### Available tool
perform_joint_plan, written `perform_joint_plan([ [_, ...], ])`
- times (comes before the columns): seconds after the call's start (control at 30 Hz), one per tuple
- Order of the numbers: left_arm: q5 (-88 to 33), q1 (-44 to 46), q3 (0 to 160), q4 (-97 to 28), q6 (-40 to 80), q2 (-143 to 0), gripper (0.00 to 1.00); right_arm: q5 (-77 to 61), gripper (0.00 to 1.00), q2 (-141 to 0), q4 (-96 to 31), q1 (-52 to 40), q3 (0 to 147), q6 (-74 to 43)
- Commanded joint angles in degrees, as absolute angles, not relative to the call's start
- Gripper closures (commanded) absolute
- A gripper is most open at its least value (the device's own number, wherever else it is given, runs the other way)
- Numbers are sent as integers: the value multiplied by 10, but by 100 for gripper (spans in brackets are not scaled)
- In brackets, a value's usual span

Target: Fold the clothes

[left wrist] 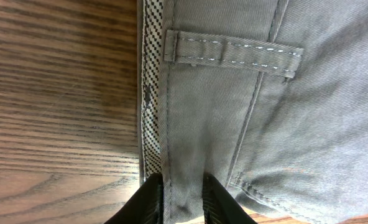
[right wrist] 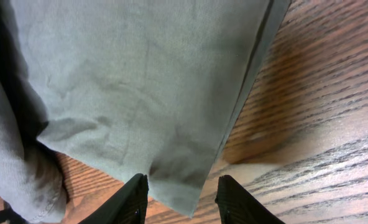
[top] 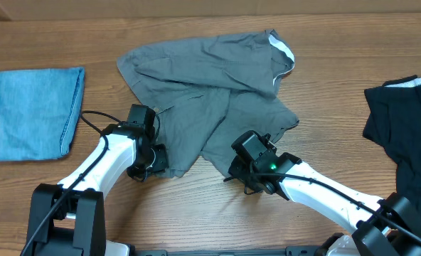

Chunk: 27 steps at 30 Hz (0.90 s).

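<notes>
Grey garment (top: 210, 78): checked waistband trim (left wrist: 148, 93) only in left wrist view.

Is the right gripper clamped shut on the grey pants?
No: in the right wrist view the right gripper has its fingers spread apart, with the hem corner of the grey pants lying loose between them.

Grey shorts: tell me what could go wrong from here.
1. The right gripper fingers stand apart around only a corner of the hem of the grey shorts; closing there may catch too little cloth and slip.
2. The left gripper is part open around a narrow bit beside the waistband; a lift after closing could pull it free.
3. The shorts lie crumpled in overlapping layers; folding now would likely trap wrinkles.
</notes>
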<state>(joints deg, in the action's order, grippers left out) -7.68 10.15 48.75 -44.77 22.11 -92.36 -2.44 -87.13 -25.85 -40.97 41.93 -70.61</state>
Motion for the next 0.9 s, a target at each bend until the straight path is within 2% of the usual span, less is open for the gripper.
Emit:
perform_joint_plan([
  [0.0,-69,105,481,-449,212,-922,74,-9,59,-878,-249,-412,415,-723],
  [0.33,-69,105,481,-448,212,-922,73,-26,59,-910,-226,-412,415,-722],
  [0.47,-69,105,481,-448,212,-922,72,-26,68,-910,-226,-412,415,-720],
  [0.57,-69,105,481,-448,212,-922,72,-26,71,-910,-226,-412,415,-720],
  [0.63,-69,105,481,-448,212,-922,72,-26,82,-910,-226,-412,415,-720],
  [0.7,-69,105,481,-449,212,-922,72,-26,85,-910,-225,-412,415,-720],
  [0.87,-69,105,481,-449,212,-922,71,-27,86,-910,-226,-412,415,-720],
])
